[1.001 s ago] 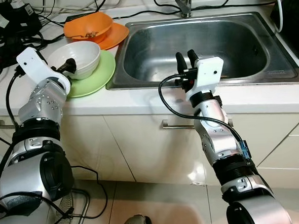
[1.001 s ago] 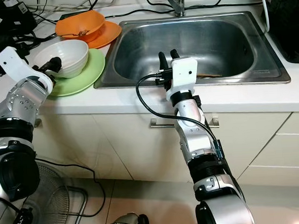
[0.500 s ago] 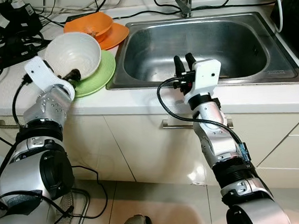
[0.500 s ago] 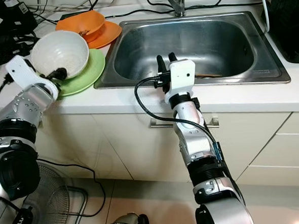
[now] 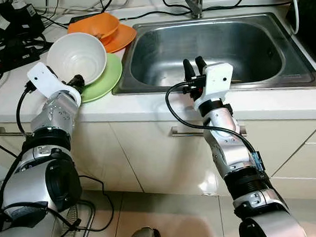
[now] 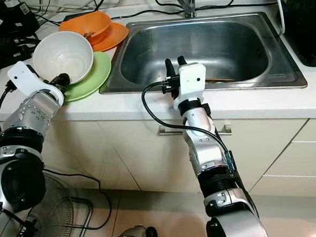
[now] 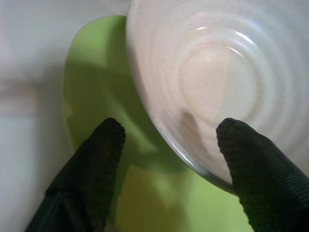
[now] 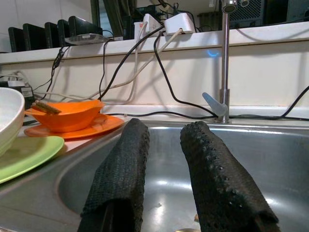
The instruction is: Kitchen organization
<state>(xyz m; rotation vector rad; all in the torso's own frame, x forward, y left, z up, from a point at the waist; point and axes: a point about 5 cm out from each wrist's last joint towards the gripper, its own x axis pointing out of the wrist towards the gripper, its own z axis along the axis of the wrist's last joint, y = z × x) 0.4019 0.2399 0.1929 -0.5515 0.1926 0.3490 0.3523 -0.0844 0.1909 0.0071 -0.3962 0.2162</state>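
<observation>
A white bowl (image 5: 76, 56) is tipped up on its side over the green plate (image 5: 106, 81), its opening facing me. My left gripper (image 5: 76, 80) is open around the white bowl's near rim; in the left wrist view one finger (image 7: 91, 169) lies outside the white bowl (image 7: 217, 87) and the other inside. An orange bowl (image 5: 93, 27) with something brown in it sits on an orange plate (image 5: 123, 37) behind. My right gripper (image 5: 193, 68) hovers over the front edge of the steel sink (image 5: 263, 80), fingers up, slightly open, holding nothing.
A faucet (image 5: 195, 6) stands behind the sink. Black cables and power adapters (image 5: 13, 25) crowd the back left of the counter. A thin brown stick (image 6: 220, 80) lies in the sink. A dark object (image 6: 308, 23) sits at the far right. Cabinet fronts run below the counter.
The white bowl went from sitting flat on the green plate to tilted up on its rim at my left gripper, which moved down a little. The right arm barely moved.
</observation>
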